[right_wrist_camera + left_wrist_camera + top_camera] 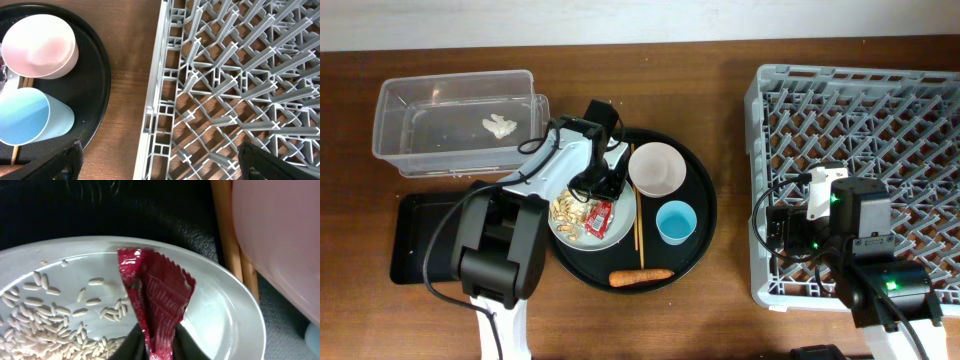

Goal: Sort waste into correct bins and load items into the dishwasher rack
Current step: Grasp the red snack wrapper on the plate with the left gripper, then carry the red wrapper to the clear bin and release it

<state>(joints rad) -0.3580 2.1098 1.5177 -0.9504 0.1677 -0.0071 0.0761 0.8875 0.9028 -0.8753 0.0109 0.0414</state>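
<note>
My left gripper (597, 195) is shut on the red snack wrapper (156, 300), just above the pale grey plate (225, 300). The plate (612, 234) lies on the round black tray and holds rice-like crumbs (45, 325) and peanut shells (567, 213). The white-pinkish cup (656, 168), the light-blue cup (676, 221) and the orange carrot (640, 277) are on the same tray. The white tissue (500, 126) lies in the clear tub (395, 140). The shallow black tray (415, 235) is at the front left. My right gripper (160, 157) is open over the left rim of the grey dishwasher rack (850, 120).
The large round black tray (705, 215) sits mid-table between the bins and the rack. Thin wooden sticks (639, 225) lie across it beside the plate. Bare wood shows between the tray and the rack (127, 100).
</note>
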